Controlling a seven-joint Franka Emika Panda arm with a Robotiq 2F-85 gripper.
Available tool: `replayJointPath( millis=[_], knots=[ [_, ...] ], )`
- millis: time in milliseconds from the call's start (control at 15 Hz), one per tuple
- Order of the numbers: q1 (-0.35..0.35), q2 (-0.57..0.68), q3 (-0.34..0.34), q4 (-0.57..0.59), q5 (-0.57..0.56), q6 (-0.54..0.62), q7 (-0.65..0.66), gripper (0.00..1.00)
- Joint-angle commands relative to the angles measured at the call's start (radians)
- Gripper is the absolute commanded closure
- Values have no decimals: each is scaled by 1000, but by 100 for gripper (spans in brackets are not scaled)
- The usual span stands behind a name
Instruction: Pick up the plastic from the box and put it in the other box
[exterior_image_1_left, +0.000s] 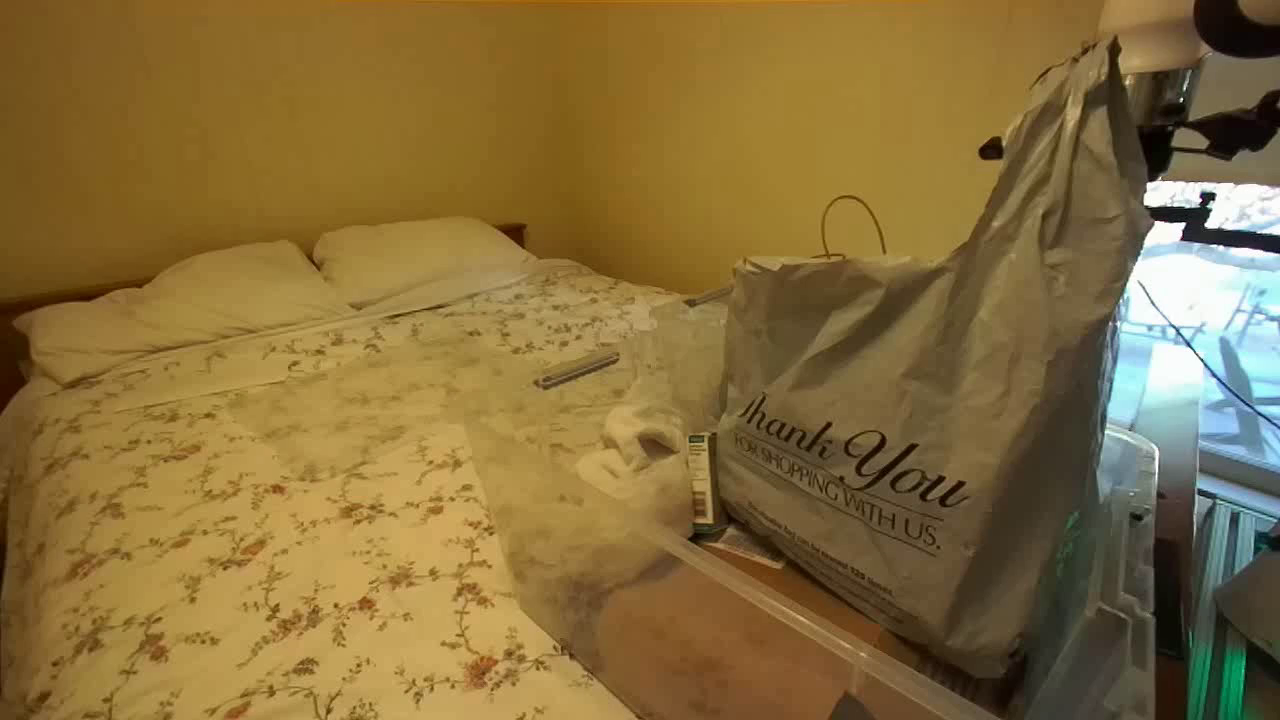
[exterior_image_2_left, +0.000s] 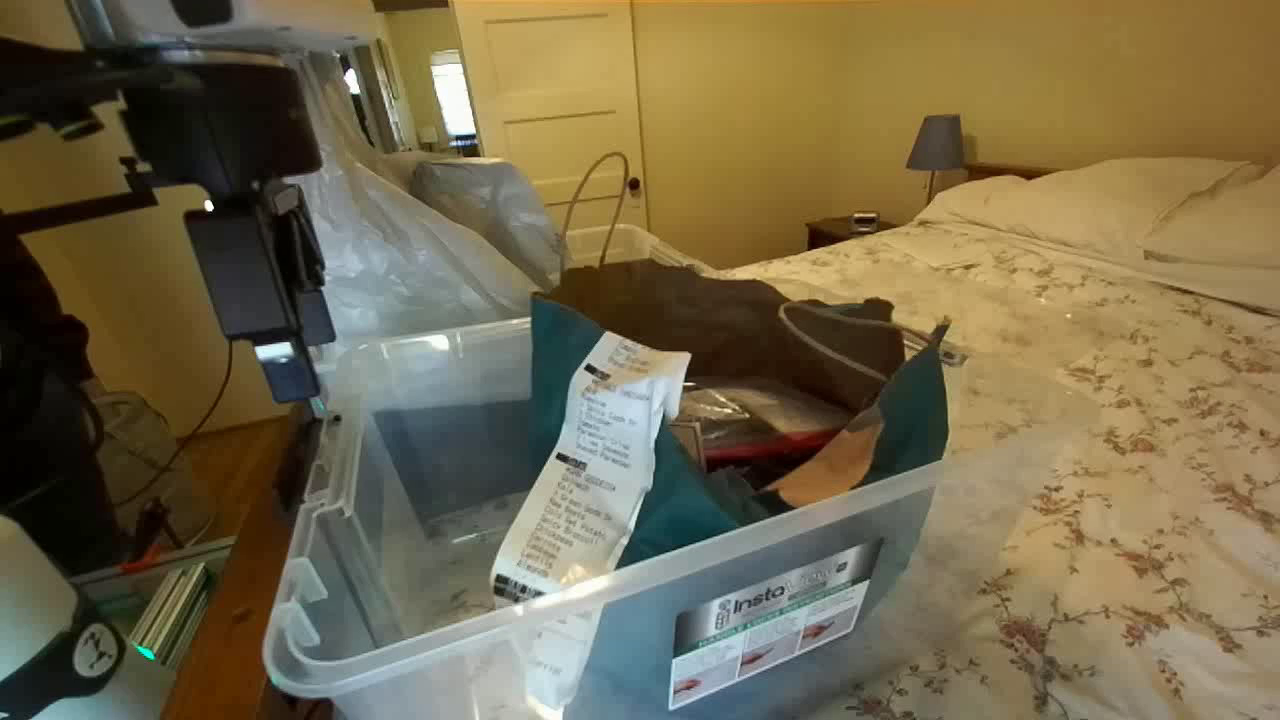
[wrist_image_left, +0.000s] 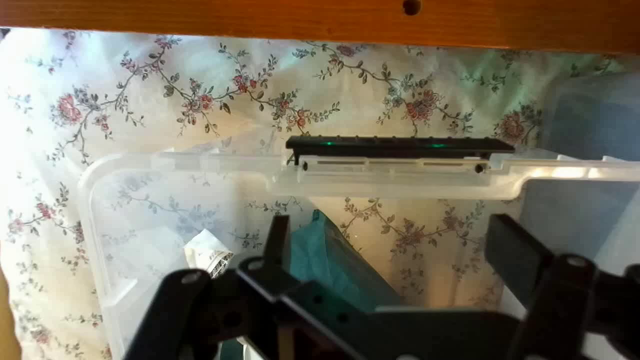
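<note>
Left to right in an exterior view: the fingers, wide apart and empty in the wrist view; the plastic, upright in the box; in front, the other box. Reaching seems in hand; next, close on the plastic's raised top and lift it across.

Two bins, two pillows, one bed

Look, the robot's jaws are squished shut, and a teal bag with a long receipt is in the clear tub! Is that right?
Not quite: the jaws aren't squished shut. The wrist view shows them open, with a gap between. The teal bag with its long receipt is indeed in the clear tub.
</note>
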Motion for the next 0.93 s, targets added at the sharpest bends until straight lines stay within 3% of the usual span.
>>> replayJointPath(
  millis=[0,400,533,867],
  knots=[
    [6,1,-5,2,-3,-2,4,0],
    [6,1,-5,2,-3,-2,4,0],
    [63,-40,-7,-2,26,41,-58,0],
    [204,-93,29,100,50,-52,-178,0]
  ],
)
